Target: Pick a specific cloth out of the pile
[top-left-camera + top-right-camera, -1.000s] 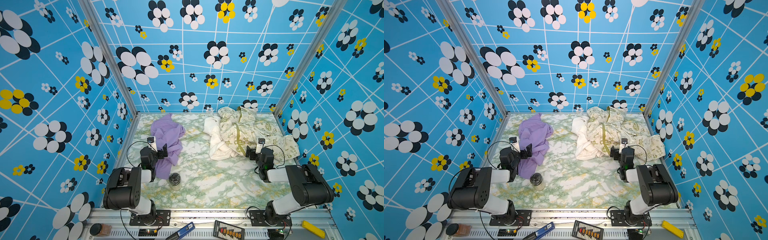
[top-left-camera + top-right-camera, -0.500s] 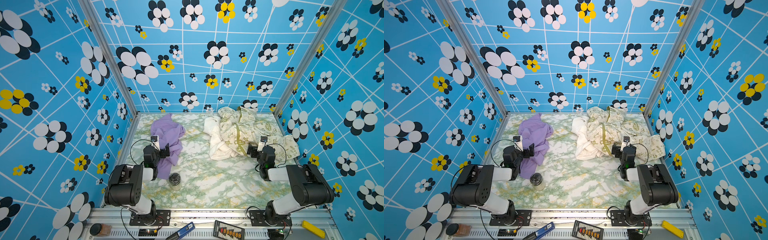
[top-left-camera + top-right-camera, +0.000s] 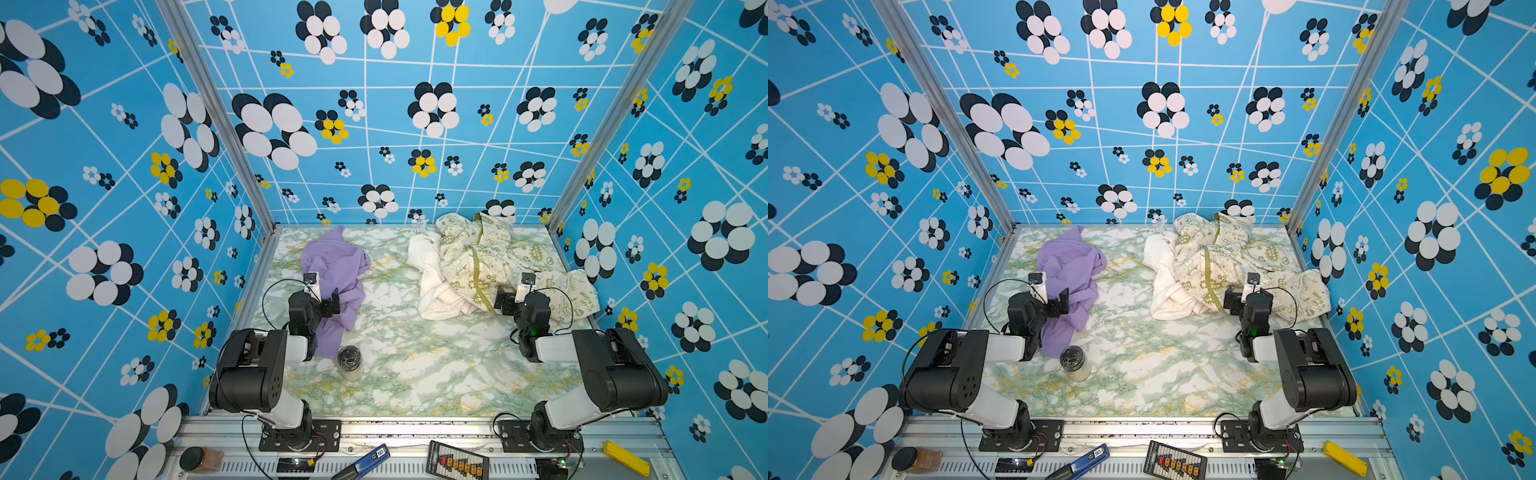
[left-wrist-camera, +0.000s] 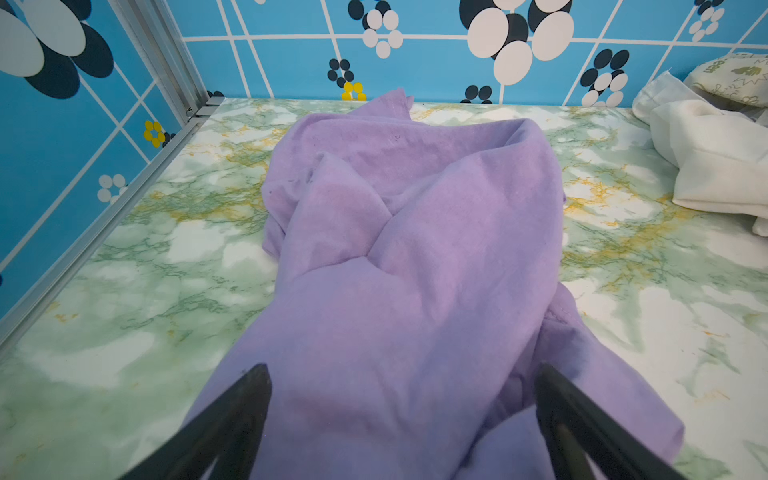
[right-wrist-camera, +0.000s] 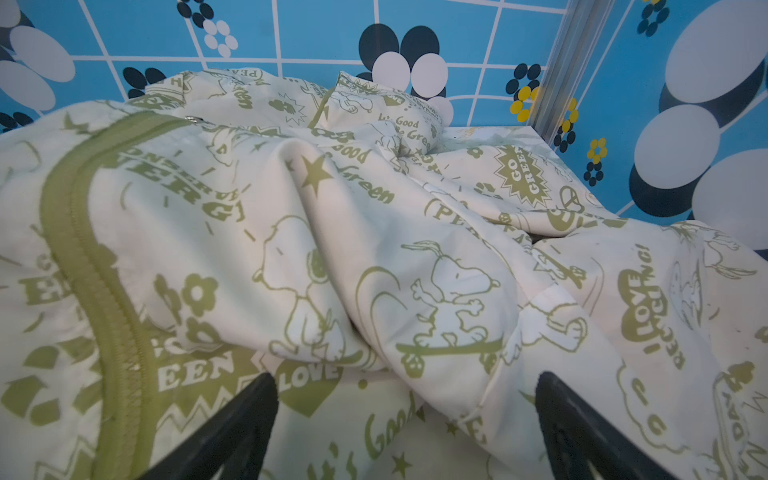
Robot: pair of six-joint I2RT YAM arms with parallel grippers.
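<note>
Looking pretty much done | lavender cloth lies well apart from pile | left hand and right hand both spread, empty

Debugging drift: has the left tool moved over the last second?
Yes. The left tool has edged right and toward the back wall over the purple cloth, judged against the unmoved jar.
</note>
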